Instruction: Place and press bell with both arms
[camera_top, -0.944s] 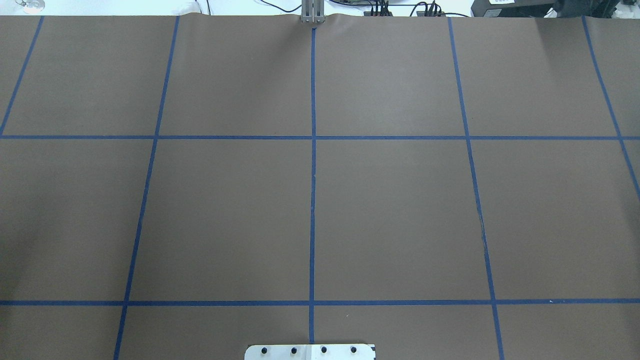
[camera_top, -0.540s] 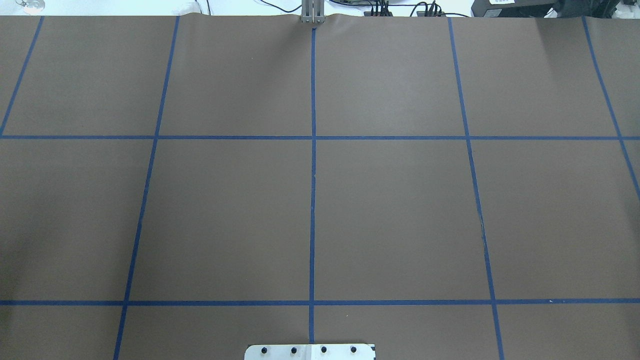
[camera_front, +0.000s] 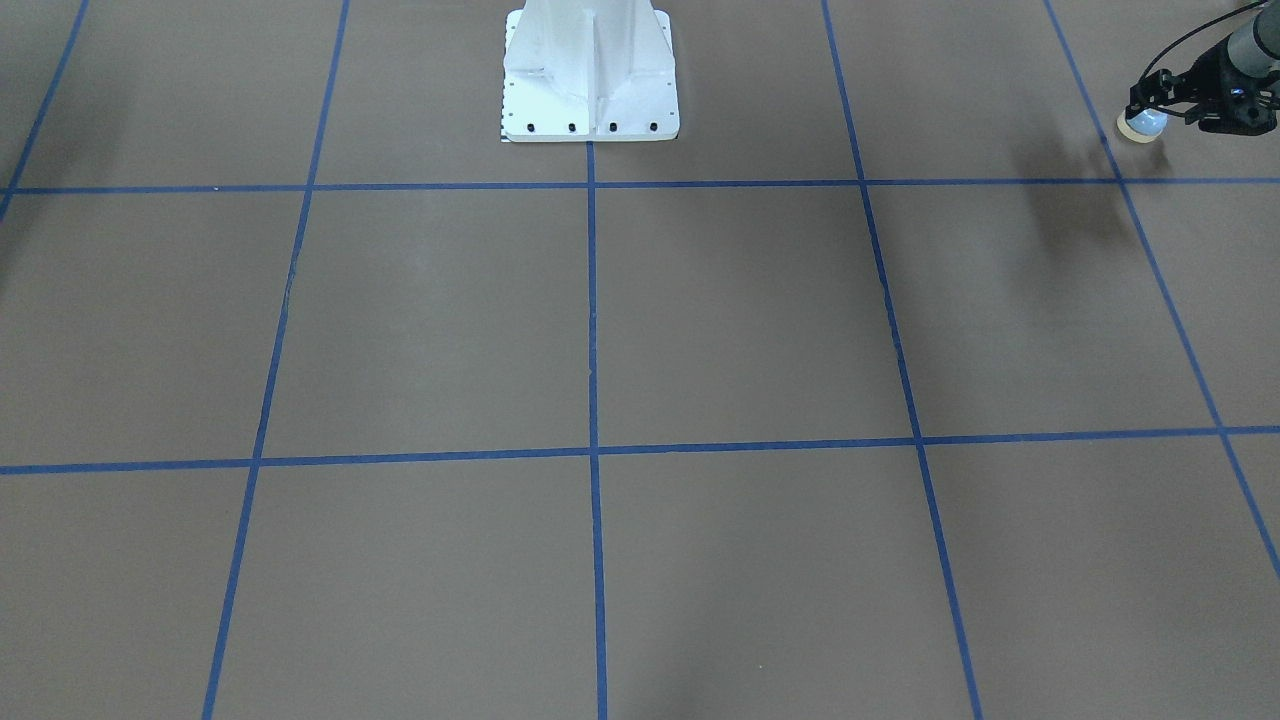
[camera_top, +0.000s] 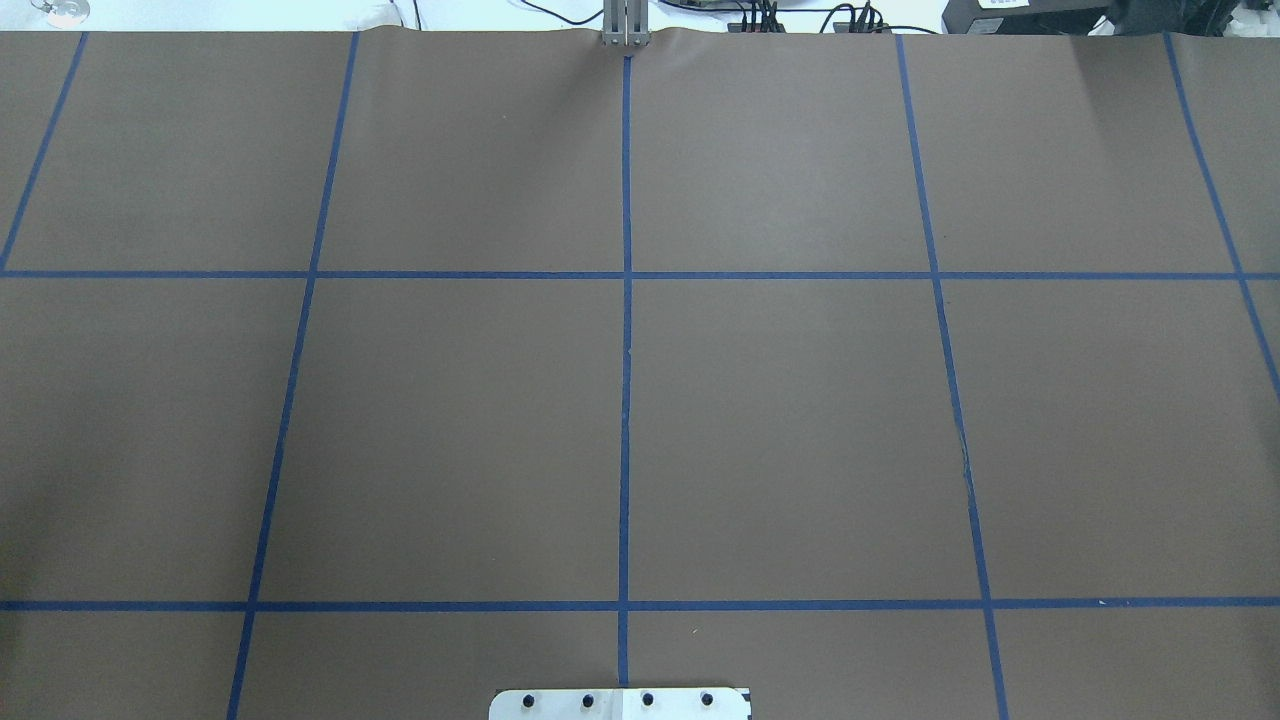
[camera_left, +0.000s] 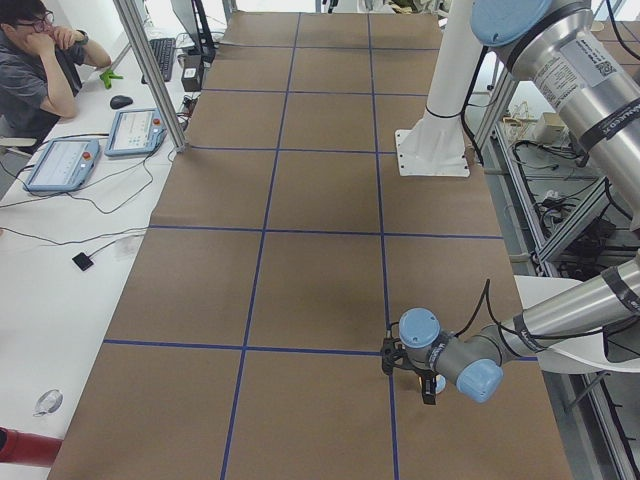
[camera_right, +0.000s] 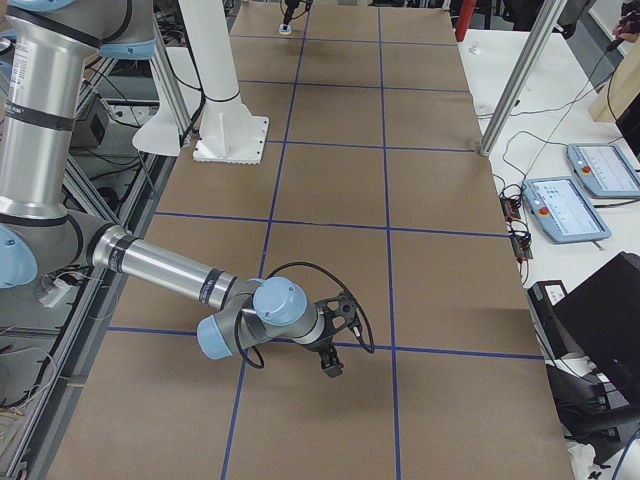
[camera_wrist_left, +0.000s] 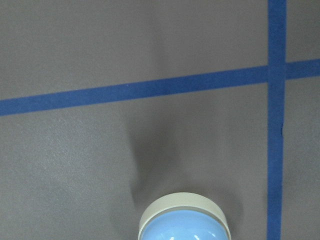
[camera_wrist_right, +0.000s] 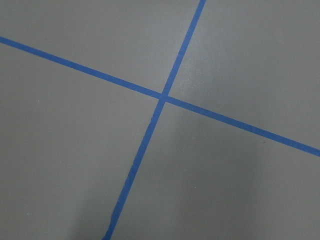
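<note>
The bell (camera_front: 1143, 123), light blue with a cream base, sits on the table below my left gripper (camera_front: 1158, 106) at the far right top of the front-facing view. The gripper is open a little above it and the brown table, near a blue tape crossing. The left wrist view shows the bell (camera_wrist_left: 184, 222) at the bottom edge, base towards the table, with its shadow ahead. The exterior left view shows that gripper (camera_left: 410, 365) low over the table. My right gripper (camera_right: 335, 340) shows only in the exterior right view, low over a tape line; it is open.
The white bolted pedestal (camera_front: 590, 70) stands at the robot's side of the table, and its plate (camera_top: 620, 703) shows in the overhead view. Blue tape lines grid the brown cover. An operator (camera_left: 40, 60) sits beside tablets (camera_left: 135, 130) past the far edge.
</note>
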